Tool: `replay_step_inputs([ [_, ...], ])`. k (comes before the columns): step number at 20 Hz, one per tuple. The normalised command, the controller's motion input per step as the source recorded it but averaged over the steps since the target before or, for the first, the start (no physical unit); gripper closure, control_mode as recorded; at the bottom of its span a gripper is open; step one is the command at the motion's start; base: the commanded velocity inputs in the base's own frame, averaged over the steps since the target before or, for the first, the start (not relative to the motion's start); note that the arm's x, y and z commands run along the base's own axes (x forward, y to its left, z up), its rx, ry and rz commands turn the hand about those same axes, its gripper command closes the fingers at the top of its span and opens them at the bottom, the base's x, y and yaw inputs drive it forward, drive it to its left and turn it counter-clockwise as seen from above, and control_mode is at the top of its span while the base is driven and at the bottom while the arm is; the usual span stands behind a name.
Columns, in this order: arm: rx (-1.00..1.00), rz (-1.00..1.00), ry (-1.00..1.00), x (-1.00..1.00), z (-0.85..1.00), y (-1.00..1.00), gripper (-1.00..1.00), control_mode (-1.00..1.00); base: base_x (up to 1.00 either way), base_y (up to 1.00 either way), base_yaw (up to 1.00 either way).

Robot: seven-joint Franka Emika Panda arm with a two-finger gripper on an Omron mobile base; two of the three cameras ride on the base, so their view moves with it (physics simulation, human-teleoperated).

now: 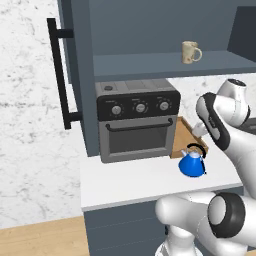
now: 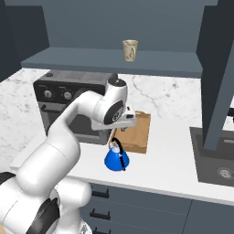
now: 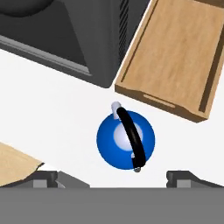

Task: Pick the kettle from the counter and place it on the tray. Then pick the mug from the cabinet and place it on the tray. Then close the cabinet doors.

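The small blue kettle (image 1: 192, 164) (image 2: 116, 160) (image 3: 125, 140) stands upright on the white counter (image 1: 130, 185), its black handle arched over the lid. My gripper (image 3: 118, 178) (image 2: 113, 136) hangs directly above it, open, one fingertip on each side and nothing between them. Just behind the kettle the light-brown wooden tray (image 1: 181, 141) (image 2: 138, 131) (image 3: 175, 57) lies bare. The beige mug (image 1: 190, 52) (image 2: 130, 50) stands on the shelf of the dark blue cabinet (image 1: 165, 65). Both cabinet doors (image 1: 75, 75) (image 2: 219, 77) are swung open.
A black-and-grey toaster oven (image 1: 137, 120) (image 2: 59, 100) (image 3: 74, 35) stands on the counter left of the tray, close to the kettle. A sink (image 2: 215, 160) is set into the counter at the right. The open right door hangs over the sink side.
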Motion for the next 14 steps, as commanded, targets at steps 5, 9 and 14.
replay_step_inputs([
  [5, -0.02, 0.04, 0.06, 0.03, -0.23, 0.00, -1.00, -1.00, 0.00, 0.00, 0.00],
  [9, -0.01, 0.03, 0.05, 0.11, -0.33, 0.00, -1.00, -1.00, 0.00, 0.00, 0.00],
  [14, -0.02, 0.04, 0.04, 0.13, -0.46, 0.00, -1.00, -1.00, 0.00, 0.00, 0.00],
])
